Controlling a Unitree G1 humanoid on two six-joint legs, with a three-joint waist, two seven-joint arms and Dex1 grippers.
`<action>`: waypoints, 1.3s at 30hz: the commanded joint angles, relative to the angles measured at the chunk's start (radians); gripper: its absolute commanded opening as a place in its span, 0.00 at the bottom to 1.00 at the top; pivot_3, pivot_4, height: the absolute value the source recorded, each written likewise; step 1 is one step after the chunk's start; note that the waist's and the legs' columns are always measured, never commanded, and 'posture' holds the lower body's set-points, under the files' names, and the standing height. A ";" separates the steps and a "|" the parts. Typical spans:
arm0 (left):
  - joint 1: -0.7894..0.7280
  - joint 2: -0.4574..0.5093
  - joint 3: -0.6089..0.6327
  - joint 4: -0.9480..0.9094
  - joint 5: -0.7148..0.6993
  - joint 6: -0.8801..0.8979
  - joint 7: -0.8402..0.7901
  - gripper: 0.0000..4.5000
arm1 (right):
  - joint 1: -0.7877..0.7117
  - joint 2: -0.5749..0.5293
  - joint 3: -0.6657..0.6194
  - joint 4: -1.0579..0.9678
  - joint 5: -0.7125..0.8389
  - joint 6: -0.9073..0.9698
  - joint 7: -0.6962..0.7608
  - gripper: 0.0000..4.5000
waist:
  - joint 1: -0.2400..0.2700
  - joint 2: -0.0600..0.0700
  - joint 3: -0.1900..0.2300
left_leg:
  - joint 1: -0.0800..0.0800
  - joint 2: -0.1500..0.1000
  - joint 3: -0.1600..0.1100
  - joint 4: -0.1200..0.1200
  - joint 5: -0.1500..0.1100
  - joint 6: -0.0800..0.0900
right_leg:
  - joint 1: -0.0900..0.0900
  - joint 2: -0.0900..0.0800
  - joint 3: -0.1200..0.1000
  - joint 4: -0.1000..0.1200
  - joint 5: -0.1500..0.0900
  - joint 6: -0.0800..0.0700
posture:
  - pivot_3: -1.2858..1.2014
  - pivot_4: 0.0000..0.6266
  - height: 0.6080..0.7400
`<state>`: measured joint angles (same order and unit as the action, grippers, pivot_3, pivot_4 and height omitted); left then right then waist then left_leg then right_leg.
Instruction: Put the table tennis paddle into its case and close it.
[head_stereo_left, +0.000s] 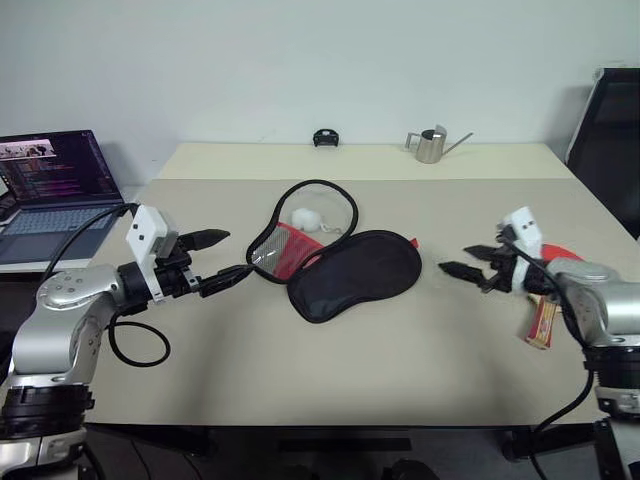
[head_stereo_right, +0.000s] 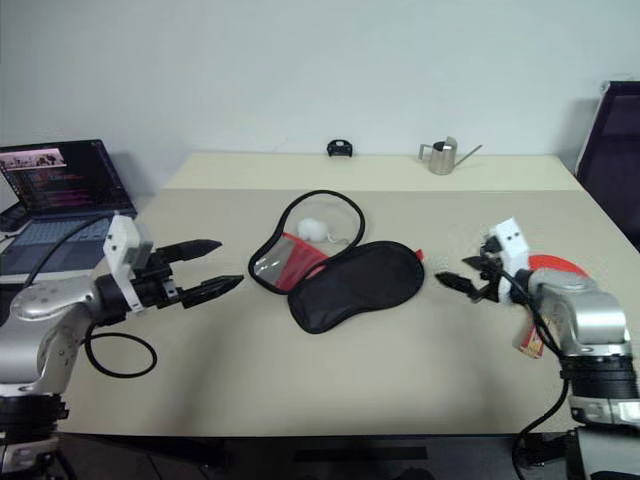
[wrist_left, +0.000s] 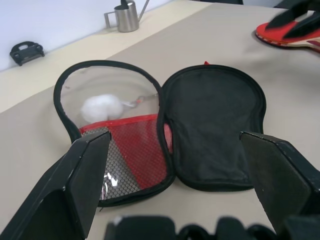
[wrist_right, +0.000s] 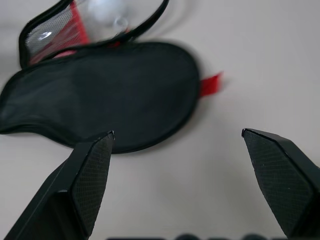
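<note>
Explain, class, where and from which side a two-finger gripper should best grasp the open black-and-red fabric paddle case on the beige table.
Probably the raised clear-and-red mesh flap of the open black-and-red fabric paddle case, approached from the robot's left. That half stands up off the beige table, offering a thin edge, and the open left gripper already faces it. The black half lies flat with only a red tab to pinch.

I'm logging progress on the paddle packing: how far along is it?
Done: the case lies unzipped and spread open mid-table, pompom showing inside.
In hand: nothing. The left claw and right claw are both open and empty, one on each side of the case.
Left: the table tennis paddle lies on the table by the right arm, outside the case. It needs picking up, inserting, and zipping shut.
</note>
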<state>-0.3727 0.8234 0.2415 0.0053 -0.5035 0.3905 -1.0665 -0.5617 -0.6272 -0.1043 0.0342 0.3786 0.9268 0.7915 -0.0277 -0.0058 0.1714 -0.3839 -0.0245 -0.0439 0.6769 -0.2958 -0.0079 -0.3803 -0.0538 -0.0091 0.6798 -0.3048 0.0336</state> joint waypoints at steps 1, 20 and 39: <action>-0.029 0.019 -0.001 -0.001 -0.015 0.004 -0.032 1.00 | 0.004 0.041 0.014 -0.064 0.027 0.072 -0.058 1.00 | 0.000 0.000 0.000 | 0.000 0.000 0.000 0.000 0.000 0.000 | 0.000 0.000 0.000 0.000 0.000 0.000 | 0.52 0.24 1.00; -0.061 0.026 -0.022 0.019 -0.009 0.025 -0.103 1.00 | -0.019 0.196 0.083 0.018 0.089 0.202 -0.093 1.00 | -0.005 0.000 0.000 | 0.000 0.000 0.000 0.000 0.000 0.000 | -0.002 0.001 0.000 0.001 0.000 0.000 | 0.52 0.24 1.00; -0.041 0.026 -0.015 0.015 -0.018 0.017 -0.137 1.00 | -0.177 0.444 -0.038 0.243 0.094 0.205 -0.334 0.91 | -0.032 -0.004 -0.002 | 0.004 0.001 -0.001 0.000 0.000 -0.001 | -0.002 0.003 0.002 0.005 0.002 -0.002 | 0.52 0.24 1.00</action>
<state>-0.4149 0.8298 0.2029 0.0476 -0.5070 0.4231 -1.1938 -0.7272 -0.2049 -0.1278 0.2773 0.4483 1.1003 0.4792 -0.0592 -0.0099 0.1689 -0.3804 -0.0238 -0.0447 0.6766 -0.2953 -0.0086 -0.3821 -0.0512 -0.0075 0.6849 -0.3029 0.0312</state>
